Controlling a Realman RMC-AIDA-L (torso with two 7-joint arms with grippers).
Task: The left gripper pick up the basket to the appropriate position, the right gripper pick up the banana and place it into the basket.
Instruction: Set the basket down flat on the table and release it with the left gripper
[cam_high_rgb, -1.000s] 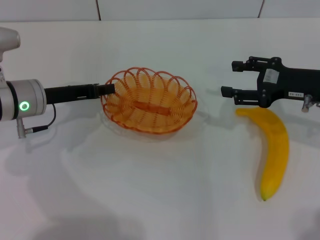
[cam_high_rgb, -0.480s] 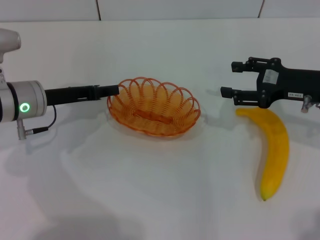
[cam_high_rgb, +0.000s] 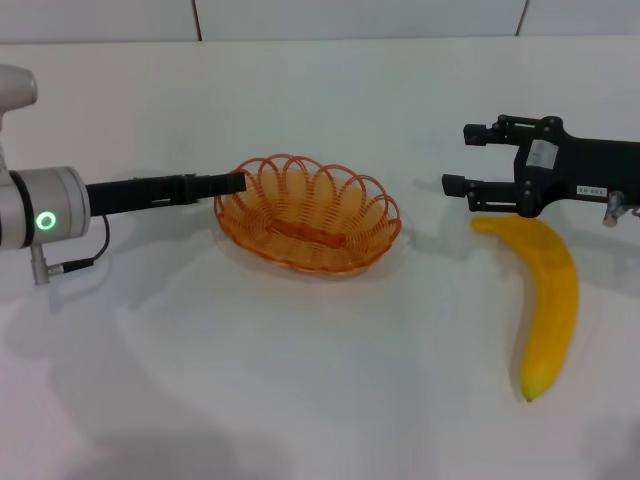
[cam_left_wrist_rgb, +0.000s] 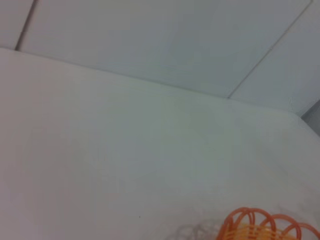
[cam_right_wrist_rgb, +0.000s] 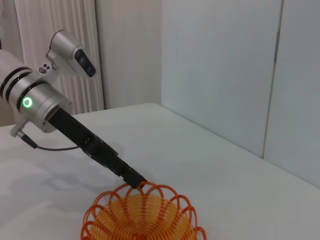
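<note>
Step in hand, by judgement: ending the basket placement, with the banana pick not yet begun.

Left tool (cam_high_rgb: 238, 182) at the far-left rim of the basket (cam_high_rgb: 308, 213), reaching in from the left, level with the rim. Touching or barely clear of the wire loops; cannot tell which, and cannot tell whether open or closed, since only the side of the black fingers shows. Basket flat on the white desk (cam_high_rgb: 300, 380), near the middle, well apart from the banana (cam_high_rgb: 548, 300).

Advice for doing this well: release fully before pulling away, then draw straight back to the left, so no loop snags and drags the light wire frame. Best to leave the basket sitting level, with room on its right side for the other arm.

Right tool (cam_high_rgb: 458, 158) spread wide, holding nothing, hovering at the far end of the banana, just beyond its tip. Banana lying on the right of the desk, curved, one end far, the other near. For the pick, better to close across the thick middle than on the tapered tip, as a smooth skin slips easily.

Count: one basket, one banana, two tools, one desk.
</note>
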